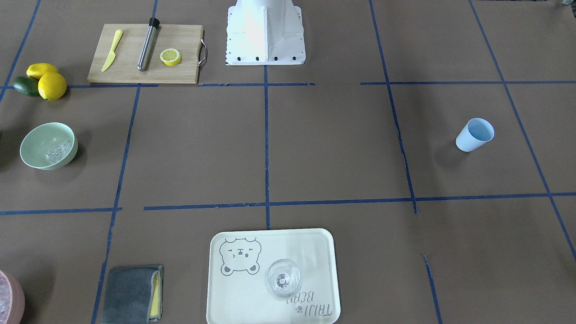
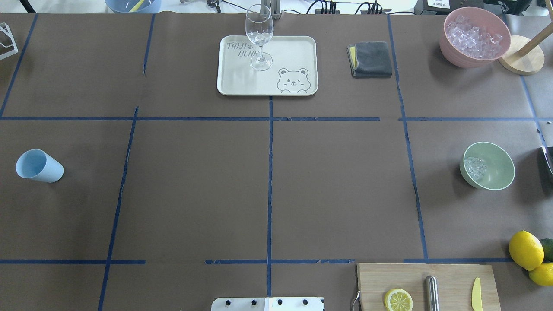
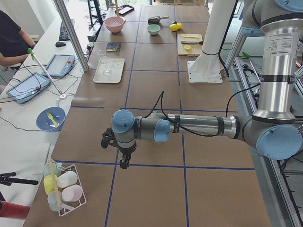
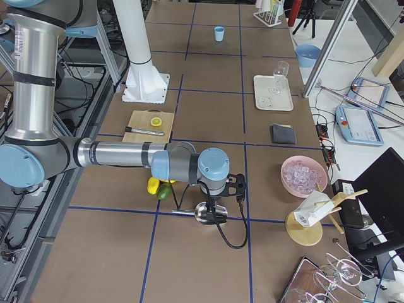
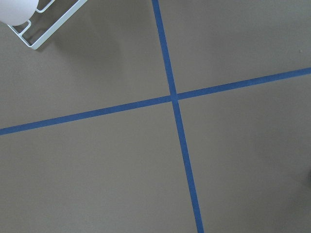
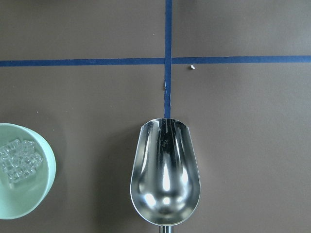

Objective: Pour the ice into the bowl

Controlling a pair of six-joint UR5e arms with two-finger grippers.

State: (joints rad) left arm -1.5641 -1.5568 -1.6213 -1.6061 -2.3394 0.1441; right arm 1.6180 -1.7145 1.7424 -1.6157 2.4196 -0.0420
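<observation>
Several small clear cubes of ice (image 1: 59,150) lie heaped in the mint-green bowl (image 1: 31,135), toward one side of its floor. You find the bowl on the robot's right side of the table (image 2: 194,194), between the pink container (image 2: 458,56) of whitish ice and the lemons (image 2: 525,249). A metal scoop (image 6: 165,179) shows empty in the right wrist view. It is just beside the bowl without touching it, and its mouth points toward a crossing of blue tape lines (image 6: 167,61). The right gripper (image 4: 219,201) hovers well above that scoop in the side view. You cannot tell how its fingers stand, but they do not grasp the handle. The left gripper (image 3: 124,158) hovers over the table's far left end, near a white wire rack (image 3: 66,189). You cannot tell its fingers' spread either.
</observation>
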